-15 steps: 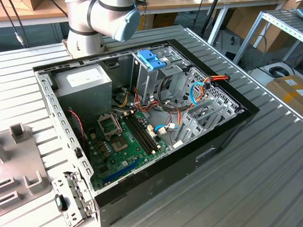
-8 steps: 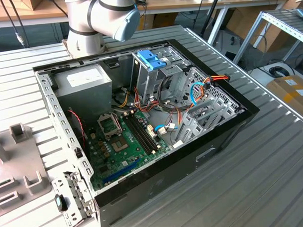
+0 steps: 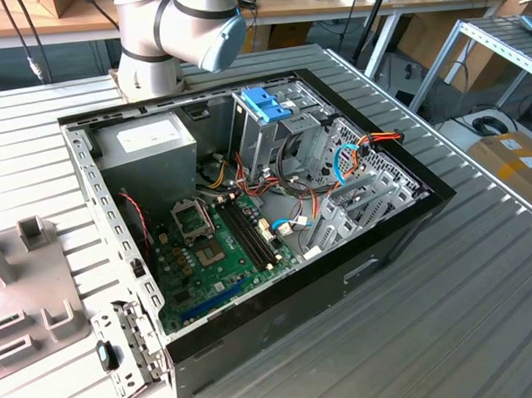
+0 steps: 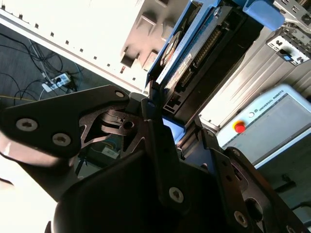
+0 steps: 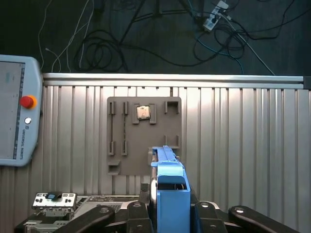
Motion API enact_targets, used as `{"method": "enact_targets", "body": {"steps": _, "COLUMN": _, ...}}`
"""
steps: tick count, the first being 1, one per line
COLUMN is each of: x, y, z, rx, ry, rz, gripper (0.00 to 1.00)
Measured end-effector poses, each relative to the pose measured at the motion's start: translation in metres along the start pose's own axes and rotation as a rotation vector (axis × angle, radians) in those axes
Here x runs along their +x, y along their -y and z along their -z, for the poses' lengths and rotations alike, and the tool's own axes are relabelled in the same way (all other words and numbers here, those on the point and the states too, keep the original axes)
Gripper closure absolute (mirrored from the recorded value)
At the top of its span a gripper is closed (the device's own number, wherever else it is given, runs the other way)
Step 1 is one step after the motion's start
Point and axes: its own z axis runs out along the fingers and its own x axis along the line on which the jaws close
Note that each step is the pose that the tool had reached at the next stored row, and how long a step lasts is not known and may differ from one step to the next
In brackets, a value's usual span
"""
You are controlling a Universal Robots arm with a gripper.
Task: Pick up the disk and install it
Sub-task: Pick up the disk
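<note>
Because the flat rectangular silver metal disk (image 5: pixel 171 184), edged by its blue plastic carrier frame, stands on edge clamped in the black tool (image 5: pixel 170 213), which is closed narrow on it above the ribbed metal counter (image 5: pixel 243 145), it reads as stiff, fairly heavy and shock-sensitive. Its smooth faces could slip. The frame's sides look the safer hold, clear of the connector edge (image 4: pixel 206 48).

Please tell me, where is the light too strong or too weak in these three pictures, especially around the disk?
Second wrist view: the table top beside the holder plate is bleached nearly white, and the pincer gripping the disk is almost black. First wrist view: even light on the ribbed table, dark floor beyond it. Exterior view: soft light, some shade inside the computer case.
</note>
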Motion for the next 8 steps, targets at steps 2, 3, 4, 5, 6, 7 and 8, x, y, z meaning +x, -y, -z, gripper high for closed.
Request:
{"method": "enact_targets", "body": {"steps": 2, "x": 0.0017, "y": 0.0006, "z": -0.0002, "rx": 0.0000, "ry": -0.0010, "rz": 0.000, "gripper": 0.63}}
{"method": "enact_targets", "body": {"steps": 3, "x": 0.0023, "y": 0.0007, "z": -0.0002, "rx": -0.0001, "ry": -0.0013, "rz": 0.000, "gripper": 0.63}}
{"method": "enact_targets", "body": {"steps": 4, "x": 0.0034, "y": 0.0010, "z": -0.0003, "rx": -0.0001, "ry": -0.0018, "rz": 0.000, "gripper": 0.63}}
{"method": "enact_targets", "body": {"steps": 5, "x": 0.0041, "y": 0.0012, "z": -0.0004, "rx": -0.0001, "ry": -0.0021, "rz": 0.000, "gripper": 0.63}}
{"method": "enact_targets", "body": {"steps": 6, "x": 0.0048, "y": 0.0014, "z": -0.0005, "rx": -0.0001, "ry": -0.0025, "rz": 0.000, "gripper": 0.63}}
{"method": "enact_targets", "body": {"steps": 7, "x": 0.0055, "y": 0.0016, "z": -0.0006, "rx": 0.0000, "ry": -0.0028, "rz": 0.000, "gripper": 0.63}}
{"method": "enact_targets", "body": {"steps": 8, "x": 0.0062, "y": 0.0018, "z": -0.0007, "rx": 0.0000, "ry": -0.0032, "rz": 0.000, "gripper": 0.63}}
